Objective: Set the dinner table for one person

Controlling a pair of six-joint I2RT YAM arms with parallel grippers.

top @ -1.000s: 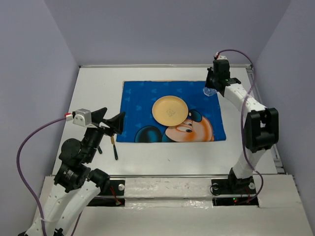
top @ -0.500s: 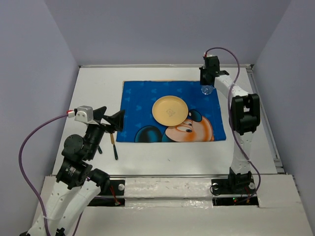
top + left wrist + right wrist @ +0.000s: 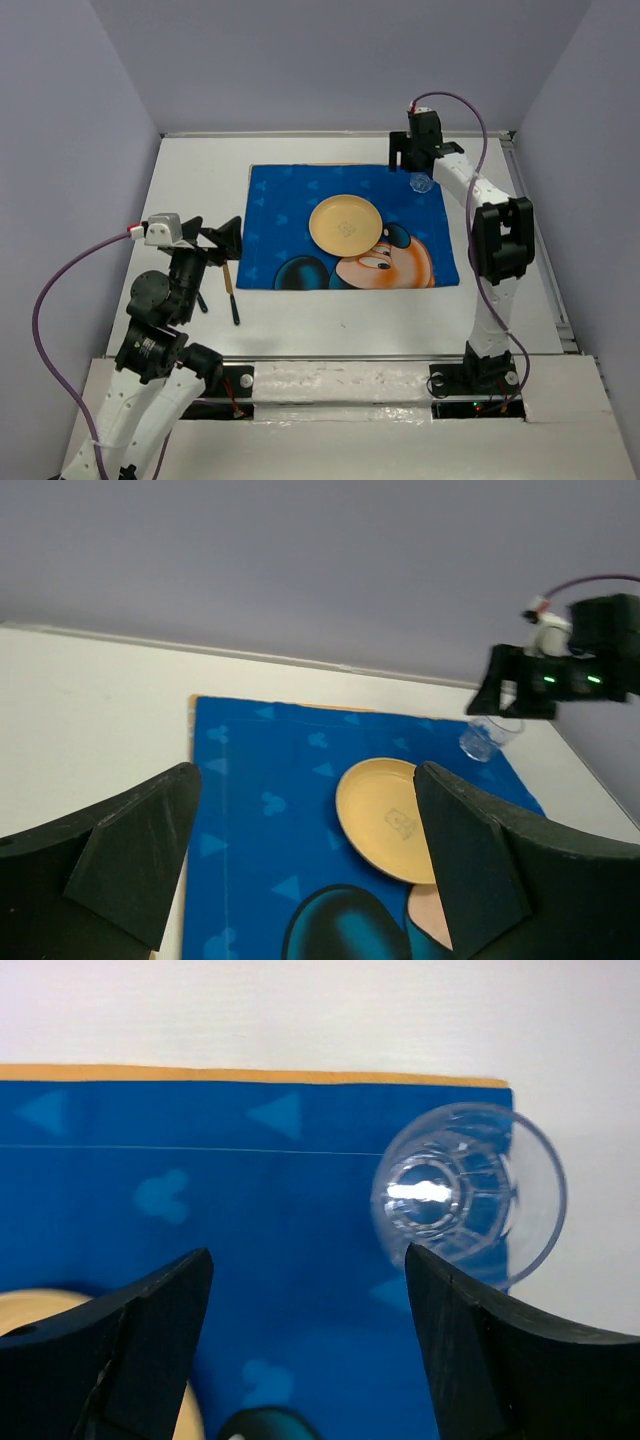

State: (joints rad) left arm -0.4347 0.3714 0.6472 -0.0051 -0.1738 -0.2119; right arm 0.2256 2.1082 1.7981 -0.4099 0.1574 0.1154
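The dinner table (image 3: 350,315) is the white matte floor of the walled bay, with a blue cartoon placemat (image 3: 285,200) laid across its middle and a yellow plate (image 3: 344,223) resting on the mat. A clear glass (image 3: 421,182) stands upright on the mat's far right corner, and in the right wrist view its rim reaches out past the mat's right edge. The right gripper (image 3: 410,158) hangs above that corner with its fingers spread and nothing between them. The glass lies off toward the right finger rather than in the gap, so the drink looks placed. The left gripper (image 3: 213,232) hovers over the table left of the mat, fingers wide apart and empty. Below it, on bare table just beside the mat's left edge, lie a dark-handled utensil (image 3: 236,311) and a paler one (image 3: 228,280); their kind is too small to tell. Cutlery appears to be the step in hand. The next move calls for the left arm to come down with its fingers set across one handle, then carry it to the open strip of mat left of the plate. The right arm would do well to rise straight up before swinging, since a nudge could tip the glass off the mat's corner, and the far and right walls stand near
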